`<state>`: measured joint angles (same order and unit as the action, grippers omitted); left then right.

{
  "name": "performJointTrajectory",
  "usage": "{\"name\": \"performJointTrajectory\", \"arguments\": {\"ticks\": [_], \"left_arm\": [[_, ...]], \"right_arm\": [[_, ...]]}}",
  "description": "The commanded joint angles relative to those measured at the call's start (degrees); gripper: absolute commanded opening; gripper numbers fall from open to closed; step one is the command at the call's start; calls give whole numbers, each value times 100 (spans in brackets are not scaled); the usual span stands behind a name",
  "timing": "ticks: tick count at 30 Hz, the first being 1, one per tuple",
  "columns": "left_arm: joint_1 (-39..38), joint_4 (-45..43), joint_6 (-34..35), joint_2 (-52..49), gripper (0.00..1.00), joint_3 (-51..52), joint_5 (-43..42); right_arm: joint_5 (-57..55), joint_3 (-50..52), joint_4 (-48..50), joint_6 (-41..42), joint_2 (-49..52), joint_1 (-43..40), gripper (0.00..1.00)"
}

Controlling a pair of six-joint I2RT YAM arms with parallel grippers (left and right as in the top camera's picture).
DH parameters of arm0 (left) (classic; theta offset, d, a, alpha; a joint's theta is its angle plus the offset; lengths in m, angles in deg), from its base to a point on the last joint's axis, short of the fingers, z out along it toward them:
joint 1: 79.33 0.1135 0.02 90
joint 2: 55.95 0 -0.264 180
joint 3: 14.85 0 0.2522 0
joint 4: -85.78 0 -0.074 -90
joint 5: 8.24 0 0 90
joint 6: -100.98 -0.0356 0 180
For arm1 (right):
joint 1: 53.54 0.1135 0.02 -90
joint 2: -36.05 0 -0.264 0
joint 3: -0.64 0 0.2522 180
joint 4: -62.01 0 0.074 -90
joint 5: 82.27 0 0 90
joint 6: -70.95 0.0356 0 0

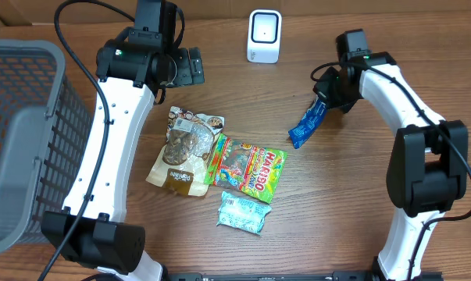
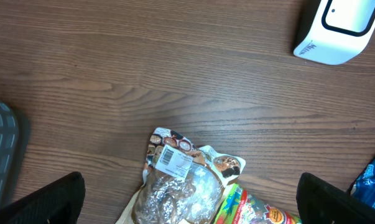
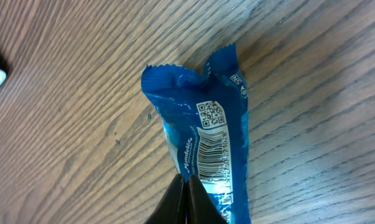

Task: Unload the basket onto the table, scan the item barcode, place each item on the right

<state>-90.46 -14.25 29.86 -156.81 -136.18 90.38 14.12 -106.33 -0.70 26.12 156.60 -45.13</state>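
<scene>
The item is a blue snack wrapper [image 1: 305, 126] right of the table's middle. In the right wrist view its barcode [image 3: 211, 152] and a QR code face the camera. My right gripper [image 1: 323, 101] is shut above the wrapper's [image 3: 199, 106] edge, its black fingertips [image 3: 193, 193] pressed together over the foil beside the barcode. The white scanner [image 1: 264, 37] stands at the back centre and shows in the left wrist view's top right corner [image 2: 336, 28]. My left gripper [image 1: 188, 66] hangs wide open near the back left, holding nothing [image 2: 193, 200].
A brown snack bag [image 1: 184, 148], a green gummy bag [image 1: 247, 165] and a pale teal packet [image 1: 244, 211] lie together mid-table. A grey mesh basket [image 1: 24, 140] fills the left edge.
</scene>
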Motion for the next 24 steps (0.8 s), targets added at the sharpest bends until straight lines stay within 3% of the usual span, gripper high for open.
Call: {"name": "performJointTrajectory", "arguments": {"ticks": [1, 13, 24], "left_arm": [[24, -2, -129, 85, 100, -92, 35], [24, -2, -129, 85, 100, -92, 35], [24, -2, -129, 85, 100, -92, 33]], "right_arm": [[-442, 33, 28, 398, 35, 17, 4], [175, -481, -507, -22, 35, -426, 4], [122, 28, 332, -20, 369, -118, 4]]}}
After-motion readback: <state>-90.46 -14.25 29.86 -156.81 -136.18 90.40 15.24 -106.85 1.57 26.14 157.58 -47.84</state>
